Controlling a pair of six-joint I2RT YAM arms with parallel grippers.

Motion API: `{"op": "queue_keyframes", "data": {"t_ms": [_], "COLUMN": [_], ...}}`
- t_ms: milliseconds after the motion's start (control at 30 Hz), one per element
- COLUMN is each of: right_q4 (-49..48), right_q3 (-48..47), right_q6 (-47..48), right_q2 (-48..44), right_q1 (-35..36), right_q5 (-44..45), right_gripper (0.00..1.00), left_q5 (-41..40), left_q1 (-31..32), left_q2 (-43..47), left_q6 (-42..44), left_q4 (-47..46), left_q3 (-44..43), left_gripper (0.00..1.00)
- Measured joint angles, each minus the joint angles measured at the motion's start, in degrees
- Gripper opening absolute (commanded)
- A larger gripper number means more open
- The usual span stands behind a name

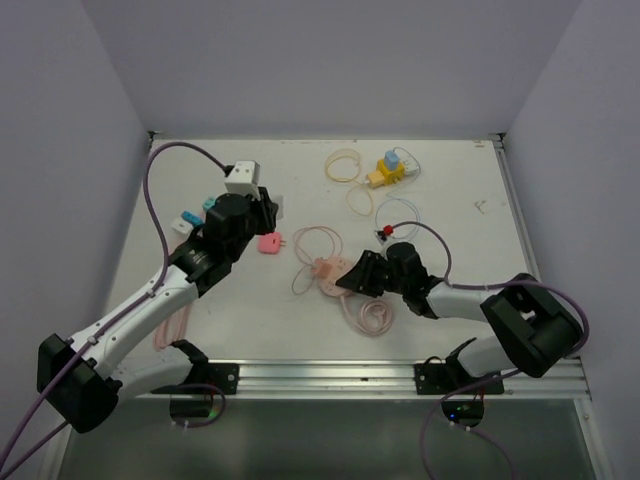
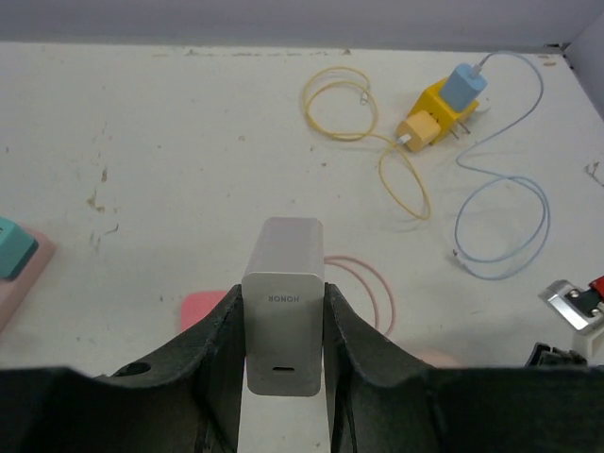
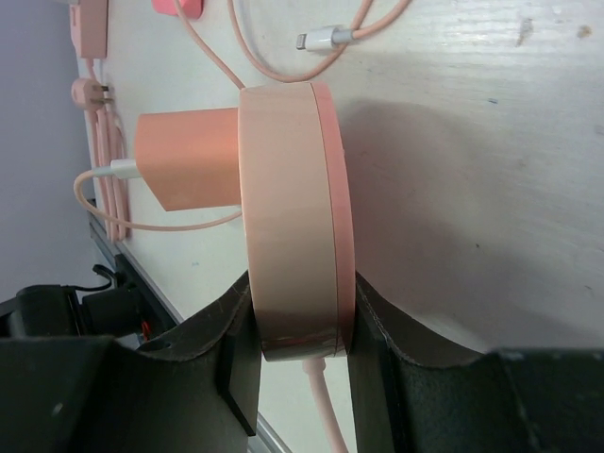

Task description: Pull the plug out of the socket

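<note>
Though the right end effector [image 3: 302, 330] has its two dark fingers pressed on the flat sides of the round pink socket [image 3: 288, 208], the job does not look done. The peach plug [image 3: 189, 160] sits tight in the socket's face, with no gap that I can see. The fingers are only a little way apart, just as wide as the socket is thick, and they pinch it near its rim. The socket is tipped up on its edge, and I cannot tell if it touches the worktop [image 3: 491, 142]. A thin pale cable [image 3: 127, 170] runs out of the back of the plug. The left end effector [image 2: 283, 326] is partly closed too. It pinches a white charger block [image 2: 281, 293], held up above the worktop with nothing in its little port, well apart from the socket. I think what is left is to get a hold on the peach plug and pull it straight out while the socket is held firm. Farther back, a blue plug [image 2: 463, 85] sits in a yellow socket [image 2: 425, 123], and a small pink plug [image 1: 268, 242] lies flat between the two arms.
</note>
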State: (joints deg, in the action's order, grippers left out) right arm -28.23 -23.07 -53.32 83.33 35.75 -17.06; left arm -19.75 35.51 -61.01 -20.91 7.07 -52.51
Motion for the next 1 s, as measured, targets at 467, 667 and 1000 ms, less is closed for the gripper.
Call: {"op": "queue_keyframes", "data": {"t_ms": [467, 667, 1000], "right_q4": [4.9, 5.1, 4.9], "right_q3": [4.8, 5.1, 5.3], "right_q6": [1.9, 2.2, 2.8], "right_q2": [-8.9, -9.2, -9.2], "right_q1": [-6.5, -7.3, -7.7], "right_q5": [-1.1, -2.1, -3.3], "right_gripper": [0.0, 0.0, 0.0], "left_q5": [5.2, 10.1, 21.7], "left_q1": [-10.5, -15.7, -20.6], "left_q2": [2.5, 8.0, -1.0], "left_q6": [-19.3, -26.1, -32.2], "left_q4": [0.6, -5.4, -23.4], "left_q3": [22.4, 33.4, 38.4], "left_gripper": [0.0, 0.13, 0.64]}}
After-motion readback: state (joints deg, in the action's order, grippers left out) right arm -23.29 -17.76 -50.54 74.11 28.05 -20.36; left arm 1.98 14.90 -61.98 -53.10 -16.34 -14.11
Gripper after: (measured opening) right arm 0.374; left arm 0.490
